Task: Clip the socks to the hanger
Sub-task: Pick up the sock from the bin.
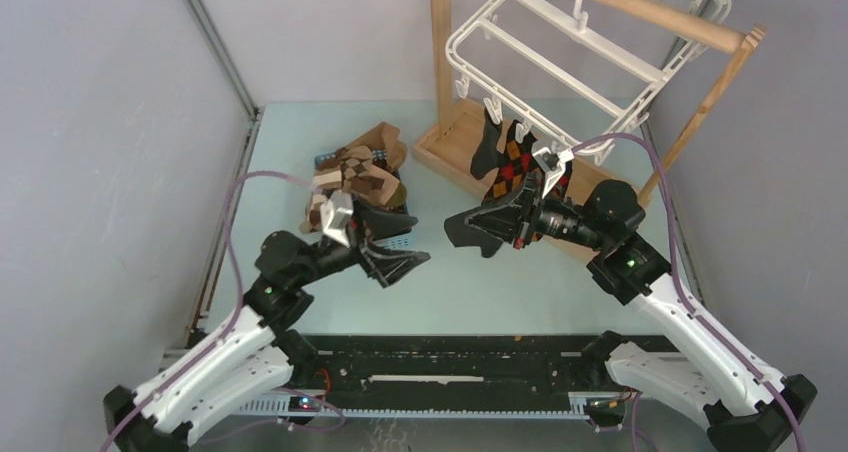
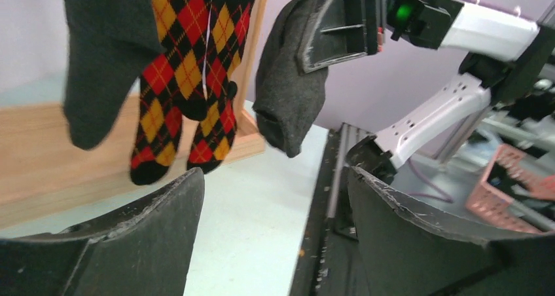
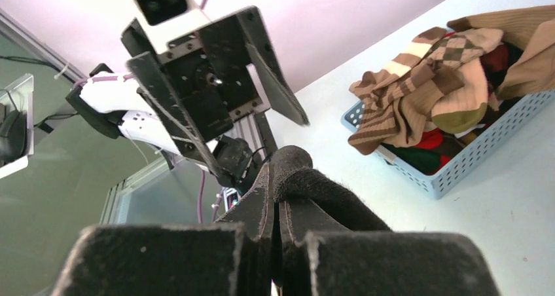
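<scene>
Black sock (image 1: 470,237) sits clamped tight in the right gripper (image 1: 503,224), just lower left of the hanger (image 1: 655,75) and its clips (image 1: 549,158), while the left gripper (image 1: 395,244) gapes wide and empty.

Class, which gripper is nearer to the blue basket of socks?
Left. The left gripper sits open at the near side of the blue basket; the right gripper is farther off to the basket's right, shut on a black sock.

Soft even light, blurred near fingers
</scene>
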